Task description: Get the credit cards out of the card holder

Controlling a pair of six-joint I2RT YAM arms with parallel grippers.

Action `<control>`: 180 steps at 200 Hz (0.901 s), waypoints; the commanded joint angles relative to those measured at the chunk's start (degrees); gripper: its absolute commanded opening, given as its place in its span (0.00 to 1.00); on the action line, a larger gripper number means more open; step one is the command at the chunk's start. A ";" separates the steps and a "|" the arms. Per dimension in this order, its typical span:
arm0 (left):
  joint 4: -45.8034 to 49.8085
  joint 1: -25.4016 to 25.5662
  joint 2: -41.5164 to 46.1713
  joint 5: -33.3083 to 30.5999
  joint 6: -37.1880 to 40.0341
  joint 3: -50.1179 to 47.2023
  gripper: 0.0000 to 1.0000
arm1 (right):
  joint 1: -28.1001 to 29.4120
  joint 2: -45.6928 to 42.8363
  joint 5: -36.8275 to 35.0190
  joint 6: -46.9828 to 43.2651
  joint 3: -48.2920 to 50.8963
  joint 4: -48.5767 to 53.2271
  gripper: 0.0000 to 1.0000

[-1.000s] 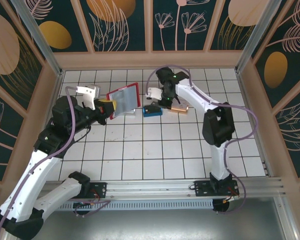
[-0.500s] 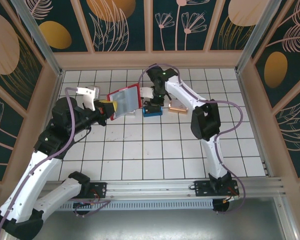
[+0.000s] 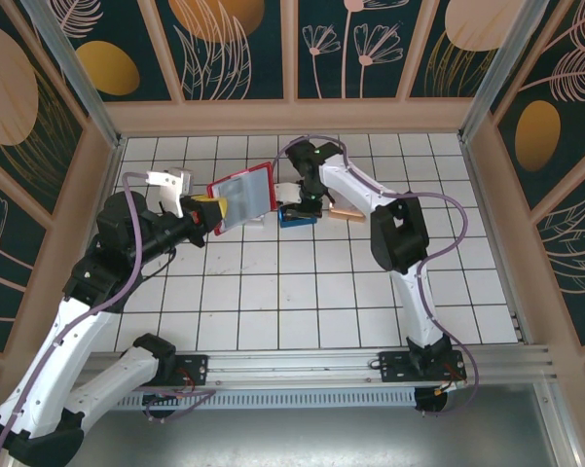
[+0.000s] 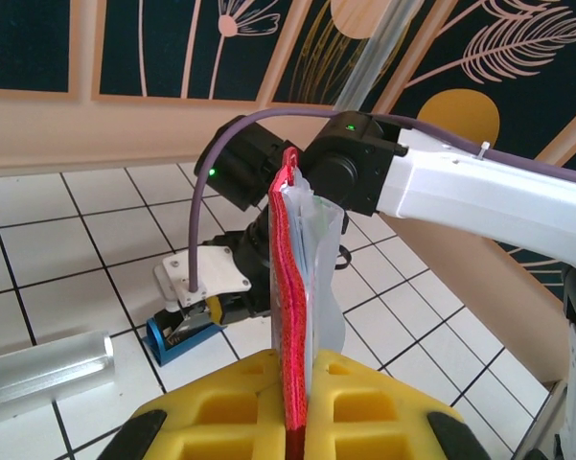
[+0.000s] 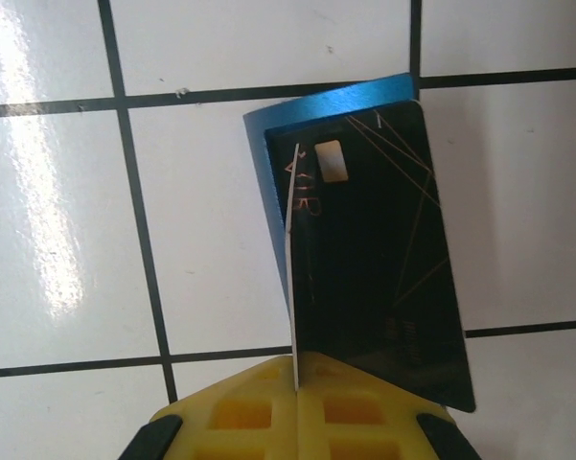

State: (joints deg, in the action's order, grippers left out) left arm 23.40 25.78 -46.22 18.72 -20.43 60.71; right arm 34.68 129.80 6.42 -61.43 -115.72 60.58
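Your right gripper [image 5: 295, 388] clamps another thin card over the black card [image 5: 383, 259] on the blue block [image 5: 302, 113]; left gripper [image 4: 297, 393] pinches the card holder [image 4: 289, 259].

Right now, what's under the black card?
A blue block peeks out beneath the black card, lying on the white tiles. The card covers most of the block, hiding the rest.

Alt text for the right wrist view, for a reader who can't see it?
The right claw is shut on a thin card seen edge-on, above a black card with thin gold lines. A blue block shows past its top edge, on white tiles.
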 commanded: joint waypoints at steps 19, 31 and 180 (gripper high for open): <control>-1.61 -0.49 0.91 1.41 0.13 0.84 0.00 | 2.10 -1.24 1.52 0.98 3.58 3.07 0.00; -1.51 -0.47 1.08 1.41 0.22 0.82 0.00 | 2.70 -1.38 1.99 1.30 3.99 3.98 0.00; -0.17 -0.47 2.07 0.90 0.67 2.27 0.00 | 3.99 1.24 -6.49 -0.35 -3.17 -0.48 0.31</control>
State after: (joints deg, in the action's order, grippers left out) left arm 23.94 25.76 -45.19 19.07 -20.38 60.82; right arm 38.26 130.06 3.11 -61.14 -116.16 61.47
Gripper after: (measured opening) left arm 0.075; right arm 0.306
